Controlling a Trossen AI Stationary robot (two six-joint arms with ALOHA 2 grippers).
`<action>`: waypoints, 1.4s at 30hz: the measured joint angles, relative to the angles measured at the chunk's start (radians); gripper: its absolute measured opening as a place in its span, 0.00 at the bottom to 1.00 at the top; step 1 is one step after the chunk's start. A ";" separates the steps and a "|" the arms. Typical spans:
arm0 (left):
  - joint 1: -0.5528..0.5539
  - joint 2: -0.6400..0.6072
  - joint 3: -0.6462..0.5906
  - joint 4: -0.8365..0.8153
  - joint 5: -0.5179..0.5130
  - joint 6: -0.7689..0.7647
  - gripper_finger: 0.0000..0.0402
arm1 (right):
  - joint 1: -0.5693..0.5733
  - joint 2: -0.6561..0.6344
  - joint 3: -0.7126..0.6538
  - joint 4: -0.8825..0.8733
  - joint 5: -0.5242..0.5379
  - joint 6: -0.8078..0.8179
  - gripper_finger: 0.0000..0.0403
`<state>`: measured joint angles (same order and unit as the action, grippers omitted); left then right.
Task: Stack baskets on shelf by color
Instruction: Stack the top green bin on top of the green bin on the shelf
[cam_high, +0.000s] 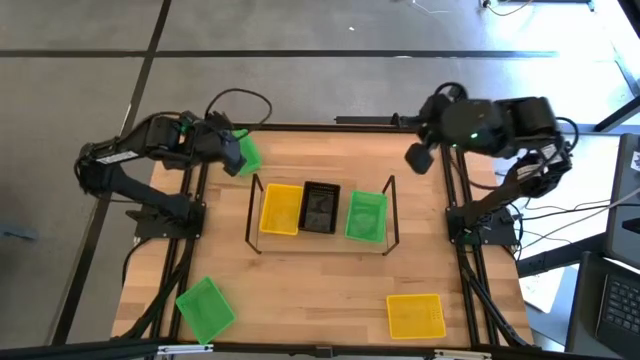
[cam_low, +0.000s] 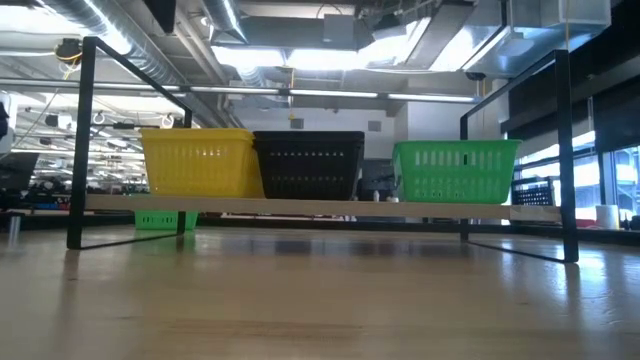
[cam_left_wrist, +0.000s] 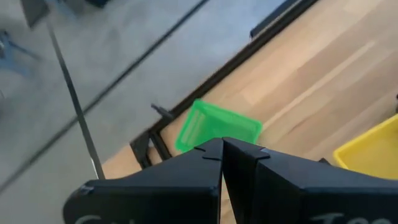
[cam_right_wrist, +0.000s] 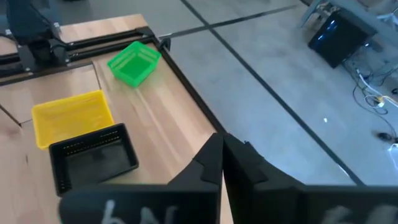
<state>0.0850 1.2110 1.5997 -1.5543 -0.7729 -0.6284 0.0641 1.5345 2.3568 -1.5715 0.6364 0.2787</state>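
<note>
On the shelf (cam_high: 330, 243) stand three baskets side by side: yellow (cam_high: 279, 209), black (cam_high: 320, 207) and green (cam_high: 366, 216). The low view shows them resting by their bottoms on the shelf board (cam_low: 300, 207). A second green basket (cam_high: 249, 153) lies on the table at the far left. My left gripper (cam_high: 236, 160) hovers shut above it, and the basket (cam_left_wrist: 214, 127) shows just past the fingertips (cam_left_wrist: 222, 149). My right gripper (cam_high: 420, 157) hangs shut and empty above the table's far right, away from the shelf.
A third green basket (cam_high: 205, 308) lies askew at the table's near left corner. A yellow basket (cam_high: 415, 315) lies at the near right. Bare tabletop spreads in front of the shelf. Black wire frames (cam_low: 85, 140) stand at both short ends of the shelf.
</note>
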 joint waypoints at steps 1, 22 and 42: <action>0.025 0.000 0.000 0.000 0.025 0.001 0.00 | -0.004 -0.009 0.000 0.000 0.000 -0.005 0.03; 0.541 0.112 0.000 0.098 0.309 0.085 0.00 | -0.075 -0.046 -0.001 0.000 -0.001 -0.180 0.02; 0.689 0.305 0.000 0.102 0.390 0.297 0.00 | -0.089 -0.046 -0.001 0.000 -0.001 -0.206 0.02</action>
<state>0.7742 1.5158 1.6001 -1.4524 -0.3826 -0.3316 -0.0246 1.4887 2.3558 -1.5711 0.6353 0.0727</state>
